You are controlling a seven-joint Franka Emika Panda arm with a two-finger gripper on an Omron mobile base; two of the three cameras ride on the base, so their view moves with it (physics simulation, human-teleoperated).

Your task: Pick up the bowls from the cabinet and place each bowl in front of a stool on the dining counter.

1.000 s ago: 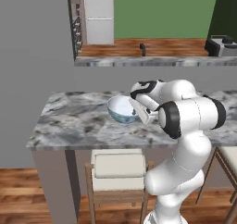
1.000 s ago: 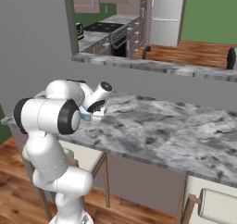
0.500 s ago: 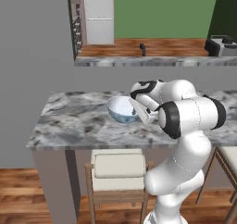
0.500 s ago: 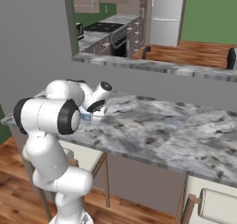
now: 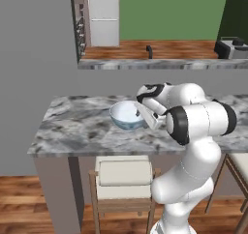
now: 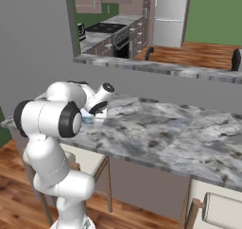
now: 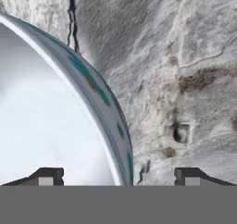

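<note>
A round white porcelain bowl (image 5: 128,115) with a blue-green painted pattern on its outside sits upright on the long grey-white marbled stone surface (image 5: 77,131), near that slab's left end in the left base view and back from its front edge. The white arm's two-finger tool (image 5: 141,116) is at the bowl's right rim, reaching in from the right. In the hand view the bowl (image 7: 55,126) shows its plain white inside on the left and its patterned wall curving down the middle, and the tool (image 7: 119,177) stands spread wide: one dark fingertip (image 7: 46,176) lies over the bowl's inside and the other over the stone surface (image 7: 185,56) outside it, so the rim runs between them with a clear gap on both sides and nothing pinched. In the right base view the bowl (image 6: 88,120) is mostly hidden behind the arm's elbow and wrist, with a small pale blue part showing on the surface (image 6: 165,133). Below the slab's front edge, just under the bowl, stands a stool with a square cream cushion on thin brown wooden legs (image 5: 122,179); a second, similar cream seat (image 6: 222,213) shows at the lower right of the right base view.
</note>
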